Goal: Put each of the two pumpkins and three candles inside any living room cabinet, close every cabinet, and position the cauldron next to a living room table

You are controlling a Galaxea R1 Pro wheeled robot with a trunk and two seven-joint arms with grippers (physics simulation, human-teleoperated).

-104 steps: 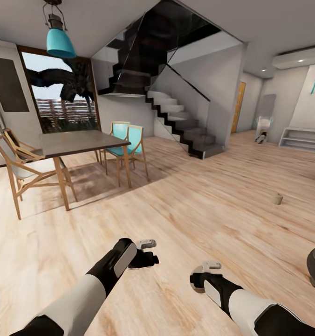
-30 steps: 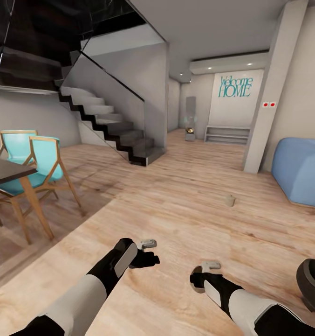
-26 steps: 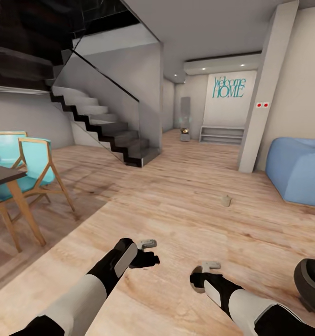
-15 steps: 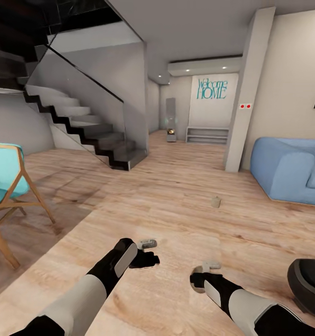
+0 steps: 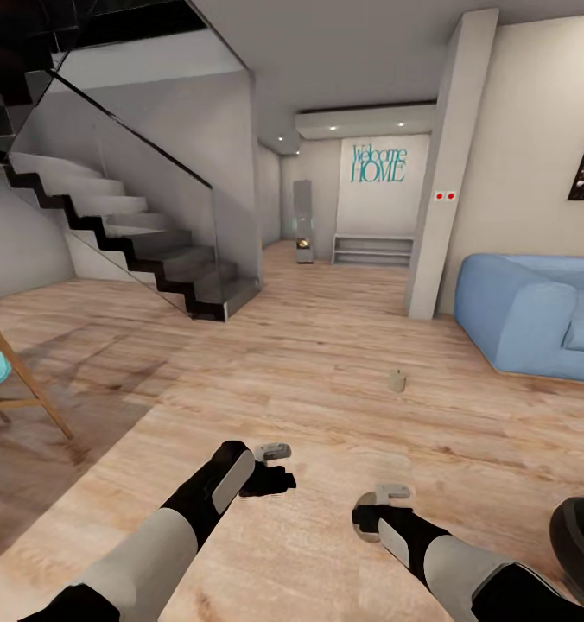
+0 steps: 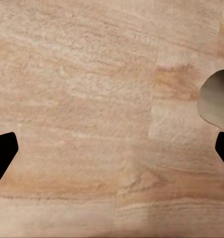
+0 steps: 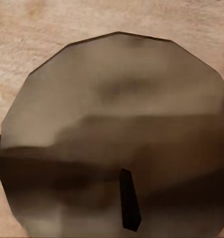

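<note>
A cream candle [image 5: 397, 381] stands alone on the wooden floor ahead, well beyond both arms. In the right wrist view a second candle [image 7: 116, 124] with a dark wick sits right against the camera, and my right gripper [image 5: 370, 518] is shut on it low over the floor. My left gripper [image 5: 270, 473] hangs open above bare floorboards, its black fingertips [image 6: 2, 156] far apart with nothing between them. The black cauldron [image 5: 581, 537] sits on the floor at the near right edge, cut off by the frame. Pumpkins, cabinet and table are out of view.
A blue sofa [image 5: 534, 315] stands at the right beside a grey pillar [image 5: 439, 173]. A glass-railed staircase [image 5: 128, 233] rises at the left, and a wooden chair leg [image 5: 20, 380] shows at the far left. A hallway with a low shelf [image 5: 371, 249] lies ahead.
The whole head view has swung to the right: dining table and chairs slid out at the left, the sofa came in at the right. Both arms keep their pose.
</note>
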